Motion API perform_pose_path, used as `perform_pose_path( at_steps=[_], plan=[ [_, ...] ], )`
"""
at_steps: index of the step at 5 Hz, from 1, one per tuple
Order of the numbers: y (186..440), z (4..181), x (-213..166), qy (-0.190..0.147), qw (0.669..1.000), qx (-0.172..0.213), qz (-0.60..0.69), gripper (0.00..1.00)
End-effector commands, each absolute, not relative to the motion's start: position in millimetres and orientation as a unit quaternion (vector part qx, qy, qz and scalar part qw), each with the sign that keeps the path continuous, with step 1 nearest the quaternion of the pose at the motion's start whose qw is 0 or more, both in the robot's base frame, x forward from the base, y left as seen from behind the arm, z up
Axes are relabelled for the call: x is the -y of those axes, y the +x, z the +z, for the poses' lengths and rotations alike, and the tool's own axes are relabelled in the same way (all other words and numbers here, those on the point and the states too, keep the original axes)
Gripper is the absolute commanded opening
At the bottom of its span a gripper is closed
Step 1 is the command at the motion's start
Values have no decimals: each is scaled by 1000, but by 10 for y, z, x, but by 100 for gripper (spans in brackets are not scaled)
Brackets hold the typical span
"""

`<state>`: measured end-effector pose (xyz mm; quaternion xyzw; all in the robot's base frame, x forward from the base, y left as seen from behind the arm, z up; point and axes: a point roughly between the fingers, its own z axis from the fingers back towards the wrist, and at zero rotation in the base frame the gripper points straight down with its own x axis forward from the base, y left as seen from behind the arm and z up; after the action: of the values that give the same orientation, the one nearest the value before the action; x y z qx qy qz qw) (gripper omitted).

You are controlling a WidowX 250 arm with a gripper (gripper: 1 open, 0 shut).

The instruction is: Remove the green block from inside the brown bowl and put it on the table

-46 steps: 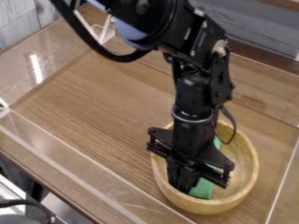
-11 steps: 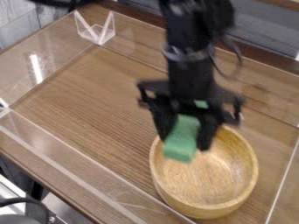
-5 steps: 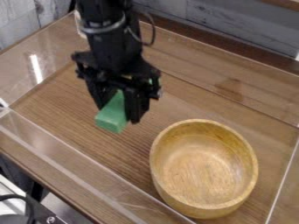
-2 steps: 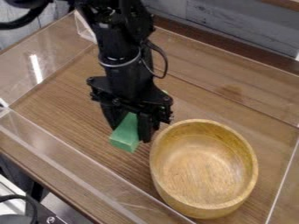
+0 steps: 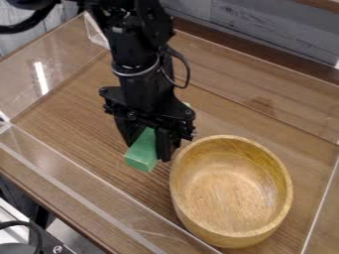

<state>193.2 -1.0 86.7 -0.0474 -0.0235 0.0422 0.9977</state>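
Green block (image 5: 142,151) clamped in the gripper (image 5: 146,134), long axis slanting toward tabletop's (image 5: 79,129) near edge, left of bowl (image 5: 231,190).

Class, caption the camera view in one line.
A black gripper grips a green block beside the brown bowl.

Looks like some kind of robot lab setup tbh: there's a black robot arm (image 5: 133,55) over a wood-grain table (image 5: 66,119), low clear plastic walls (image 5: 79,189) along the edge, and loose black cables (image 5: 24,236) down in the corner.
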Motion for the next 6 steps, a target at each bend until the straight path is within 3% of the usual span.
perform_pose_path(
  at_steps=[1,6],
  plan=[
    [1993,929,-44,-49,997,39,43,0],
    [1996,891,-168,-56,997,33,52,0]
  ],
)
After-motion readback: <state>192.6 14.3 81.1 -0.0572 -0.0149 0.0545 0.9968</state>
